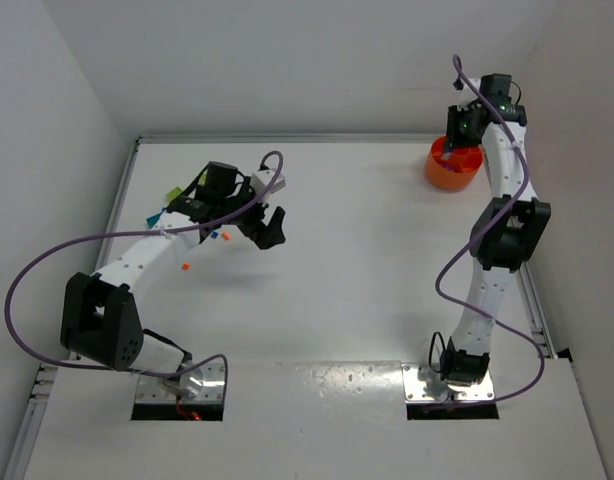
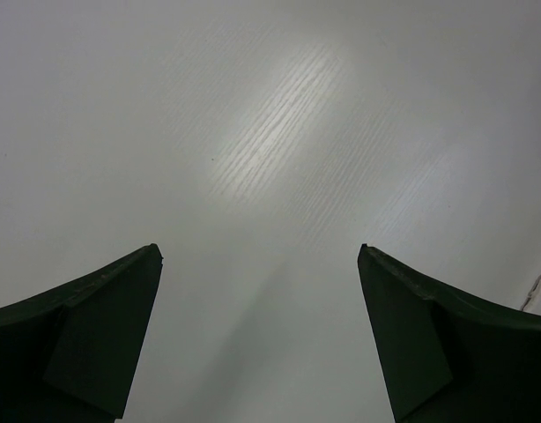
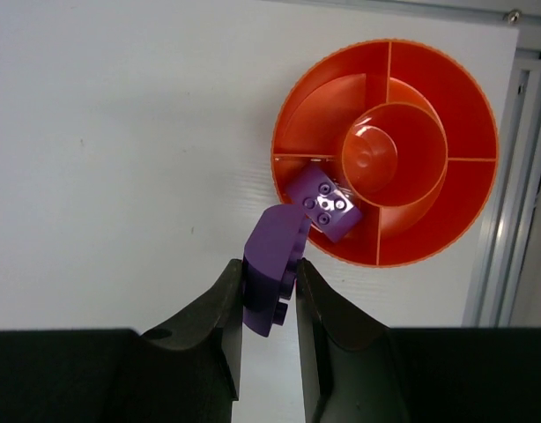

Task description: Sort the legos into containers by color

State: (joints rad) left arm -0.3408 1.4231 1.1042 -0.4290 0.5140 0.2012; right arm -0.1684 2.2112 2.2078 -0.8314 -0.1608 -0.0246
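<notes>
a small purple plastic lego piece [image 3: 272, 264] with a curved top is pinched between the two black fingers of the right gripper [image 3: 269, 268], which are closed narrow on its sides. its lower end sits down between the fingers and its upper end sticks out past the fingertips. that upper end reaches the near-left rim of a bright orange round plastic bowl [image 3: 464, 115]. how high the piece hangs above the rim is hard to judge from this angle.

just beyond the held piece, a second purple studded brick [image 3: 324, 204] lies tilted inside the bowl, studs up, in the near-left part. the bowl is split by thin walls into sections around a hollow round centre cup.

from the top view the right gripper [image 1: 455, 140] is over the orange bowl [image 1: 449, 178], at the far right of the white table [image 1: 367, 280].

well apart, on the left side, the left gripper [image 1: 270, 225] has its fingers spread wide. its wrist view shows the left gripper [image 2: 258, 248] with only bare table between them. a few tiny bricks lie near that arm: an orange-red brick [image 1: 185, 267], a blue brick [image 1: 215, 237] and a yellow-green brick [image 1: 172, 190].
</notes>
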